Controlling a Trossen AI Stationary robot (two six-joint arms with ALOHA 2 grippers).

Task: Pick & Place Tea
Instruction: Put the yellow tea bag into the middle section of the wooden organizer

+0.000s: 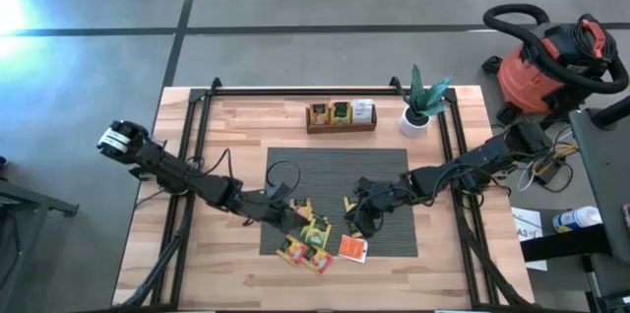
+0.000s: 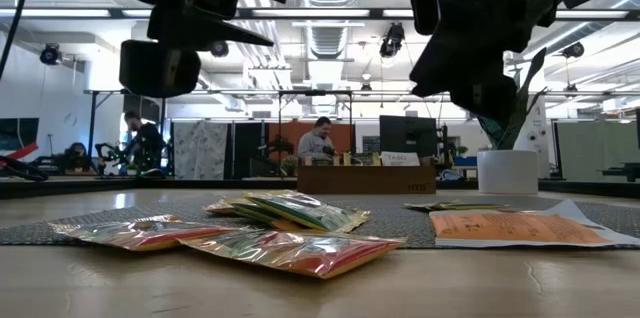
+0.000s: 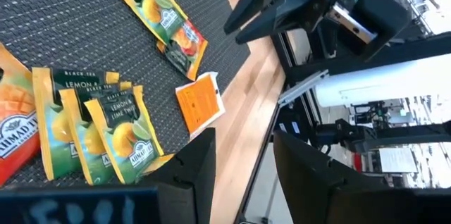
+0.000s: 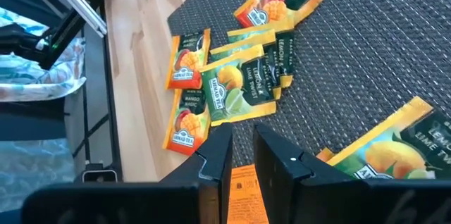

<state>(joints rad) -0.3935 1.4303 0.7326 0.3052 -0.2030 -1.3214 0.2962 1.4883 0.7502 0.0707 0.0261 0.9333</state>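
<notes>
Yellow-green sachets (image 3: 116, 136) read "LEMON & LIME TWIST"; orange ones (image 4: 184, 67) "MANGO MAGIC".

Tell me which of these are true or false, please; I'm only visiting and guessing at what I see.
1. The tea sachets lie loose near the front edge of the grey mat. True.
2. The wooden tray at the back is empty. False: it already holds a few sachets.
3. The left pincer has a sachet clamped in it. False: its fingers stand apart with nothing between them.
4. A potted plant stands beside the tray. True.
5. The right pincer hangs above the mat, holding nothing. True.
</notes>
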